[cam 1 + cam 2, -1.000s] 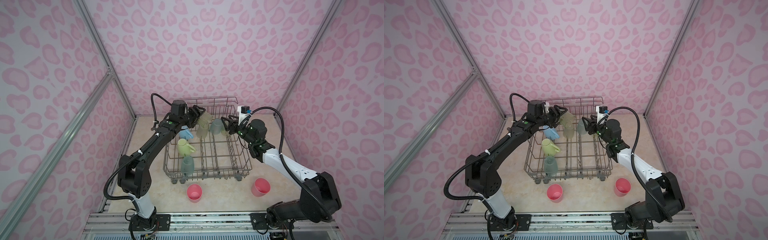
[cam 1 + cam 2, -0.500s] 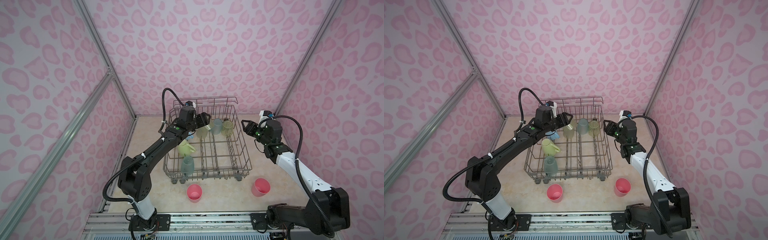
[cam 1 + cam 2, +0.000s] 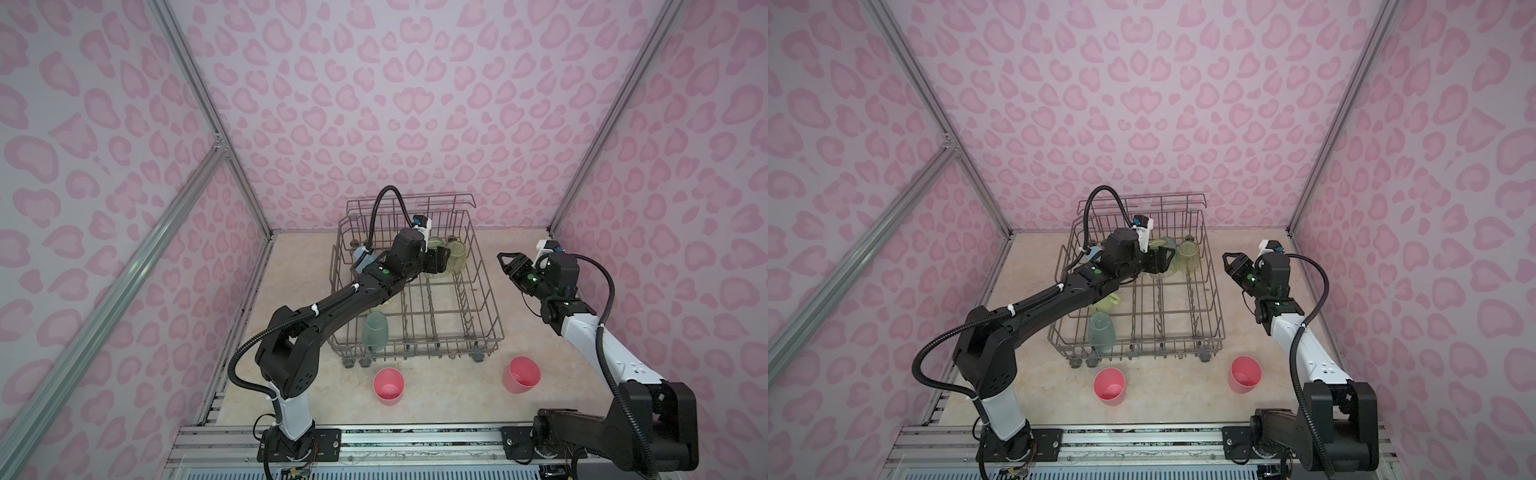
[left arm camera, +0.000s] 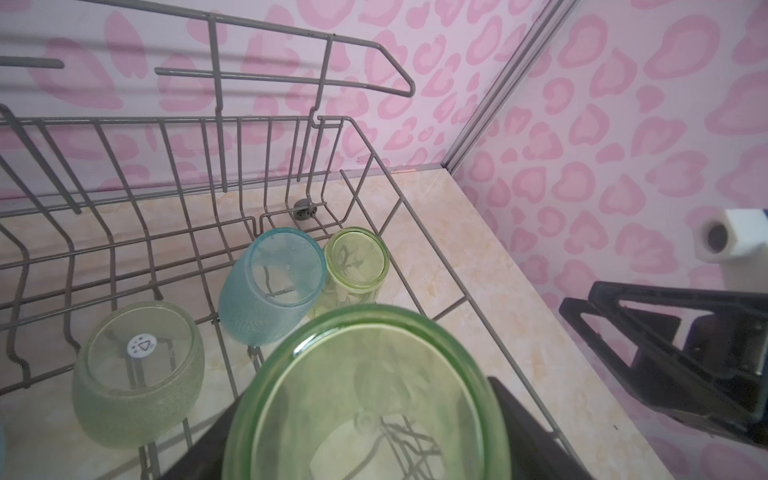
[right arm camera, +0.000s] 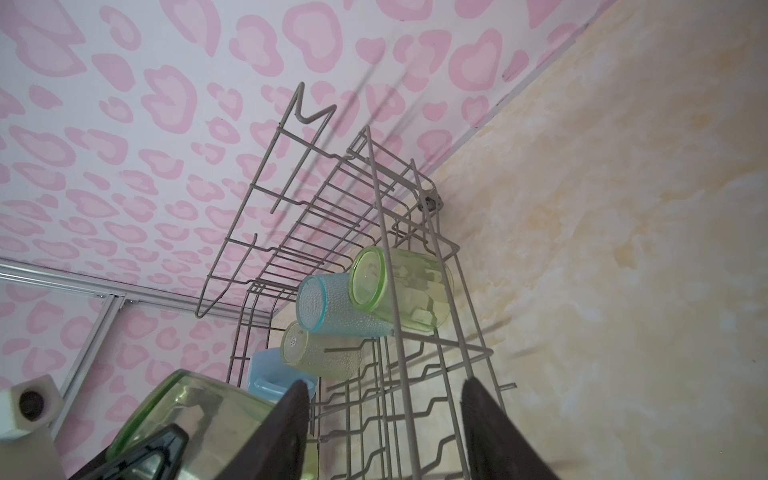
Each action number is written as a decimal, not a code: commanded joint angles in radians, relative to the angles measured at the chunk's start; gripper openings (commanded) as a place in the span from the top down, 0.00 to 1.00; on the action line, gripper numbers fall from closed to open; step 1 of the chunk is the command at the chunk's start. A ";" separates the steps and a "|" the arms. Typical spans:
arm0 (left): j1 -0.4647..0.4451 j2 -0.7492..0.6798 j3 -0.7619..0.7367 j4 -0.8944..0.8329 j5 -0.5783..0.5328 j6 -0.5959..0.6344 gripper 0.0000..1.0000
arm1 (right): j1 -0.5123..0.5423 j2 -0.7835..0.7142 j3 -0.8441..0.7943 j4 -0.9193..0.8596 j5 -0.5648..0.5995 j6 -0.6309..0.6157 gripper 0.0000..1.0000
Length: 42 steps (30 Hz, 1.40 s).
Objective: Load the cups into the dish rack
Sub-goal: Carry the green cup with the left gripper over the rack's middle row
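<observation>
Left gripper [image 3: 436, 261] is stretched into the large square grey-brown wire dish rack [image 3: 487, 291], its fingers [image 4: 536, 440] pinching a clear lime-green plastic cup [image 4: 365, 395] by the sides. That's over the rack's back row, roughly 12 o'clock (reading the top views as a clock, back wall at 12). I can't tell whether the cup is touching the wires.

What's in the rack:
- The second lime-green cup [image 4: 355, 257] is bottom-up in the back corner at 1 o'clock.
- A translucent teal cup [image 4: 272, 286] is tilted just beside it.
- A greyish-beige textured cup [image 4: 137, 370] is next along the back row, toward 11.
- A light-blue handled mug [image 3: 360, 261] sits by the side wall at 10 o'clock.
- A pale-yellow handled mug [image 3: 1109, 303] peeks out from under the left arm around 9.
- The other teal cup [image 3: 375, 332] sits in the front corner at 7 o'clock.

Two cups are outside the rack, mouth-up on the beige marbled worktop [image 3: 457, 395]. One pink tumbler [image 3: 388, 386] is at 6 o'clock, near the rack's front edge. The second pink tumbler [image 3: 521, 374] is at 5 o'clock, off the front corner.

Right gripper [image 3: 506, 262] hovers outside the rack at 3 o'clock. Its fingers [image 5: 490, 428] are spread with nothing between them.
</observation>
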 commanded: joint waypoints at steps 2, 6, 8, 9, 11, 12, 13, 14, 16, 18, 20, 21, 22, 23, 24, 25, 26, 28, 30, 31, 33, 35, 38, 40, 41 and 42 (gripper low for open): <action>-0.022 0.026 0.018 0.073 -0.040 0.068 0.45 | -0.015 -0.023 -0.019 0.019 -0.023 0.012 0.42; -0.047 0.049 0.025 0.086 -0.059 0.097 0.45 | -0.023 -0.041 -0.031 0.016 -0.026 0.013 0.42; -0.060 0.064 0.032 0.090 -0.070 0.110 0.45 | -0.028 -0.045 -0.036 0.016 -0.029 0.015 0.42; -0.066 0.070 0.035 0.091 -0.074 0.113 0.45 | -0.029 -0.047 -0.039 0.015 -0.030 0.015 0.42; -0.074 0.085 0.043 0.098 -0.080 0.120 0.45 | -0.031 -0.048 -0.044 0.016 -0.034 0.017 0.42; -0.078 0.091 0.046 0.102 -0.081 0.123 0.45 | -0.030 -0.049 -0.046 0.018 -0.038 0.019 0.42; -0.081 0.100 0.048 0.108 -0.085 0.124 0.45 | -0.031 -0.050 -0.047 0.017 -0.040 0.021 0.42; -0.084 0.108 0.051 0.114 -0.089 0.124 0.45 | -0.031 -0.051 -0.048 0.019 -0.043 0.022 0.42; -0.084 0.123 0.056 0.124 -0.088 0.122 0.45 | -0.032 -0.055 -0.052 0.019 -0.046 0.023 0.42; -0.087 0.138 0.062 0.135 -0.089 0.121 0.45 | -0.032 -0.059 -0.054 0.015 -0.048 0.021 0.42; -0.090 0.157 0.073 0.145 -0.095 0.123 0.45 | -0.033 -0.061 -0.052 0.007 -0.049 0.014 0.43; -0.092 0.167 0.080 0.147 -0.099 0.123 0.45 | -0.034 -0.061 -0.050 0.001 -0.048 0.011 0.43; -0.096 0.176 0.088 0.151 -0.100 0.123 0.45 | -0.033 -0.061 -0.050 0.002 -0.047 0.008 0.43; -0.097 0.184 0.094 0.152 -0.100 0.123 0.45 | -0.032 -0.061 -0.050 0.001 -0.048 0.007 0.43; -0.099 0.192 0.099 0.155 -0.100 0.123 0.45 | -0.032 -0.060 -0.050 0.000 -0.049 0.007 0.43; -0.101 0.200 0.105 0.158 -0.100 0.122 0.45 | -0.032 -0.060 -0.052 0.001 -0.049 0.006 0.43; -0.103 0.208 0.110 0.159 -0.100 0.123 0.45 | -0.033 -0.059 -0.052 0.003 -0.049 0.007 0.43; -0.106 0.223 0.119 0.164 -0.100 0.123 0.45 | -0.034 -0.056 -0.055 0.006 -0.050 0.006 0.43; -0.109 0.236 0.127 0.164 -0.101 0.123 0.45 | -0.034 -0.053 -0.053 0.004 -0.053 0.003 0.43; -0.109 0.244 0.133 0.164 -0.103 0.123 0.45 | -0.033 -0.053 -0.050 0.003 -0.054 0.003 0.43; -0.111 0.257 0.140 0.164 -0.106 0.124 0.45 | -0.033 -0.053 -0.046 0.002 -0.055 -0.003 0.43; -0.111 0.272 0.147 0.165 -0.106 0.126 0.45 | -0.033 -0.056 -0.039 -0.008 -0.056 -0.010 0.43; -0.112 0.288 0.154 0.165 -0.108 0.124 0.45 | -0.033 -0.065 -0.036 -0.018 -0.050 -0.022 0.43; -0.115 0.298 0.155 0.164 -0.106 0.123 0.45 | -0.032 -0.071 -0.038 -0.022 -0.046 -0.028 0.43; -0.116 0.303 0.155 0.164 -0.106 0.122 0.45 | -0.033 -0.070 -0.038 -0.023 -0.045 -0.028 0.43; -0.118 0.308 0.155 0.164 -0.106 0.123 0.45 | -0.033 -0.070 -0.040 -0.023 -0.044 -0.029 0.43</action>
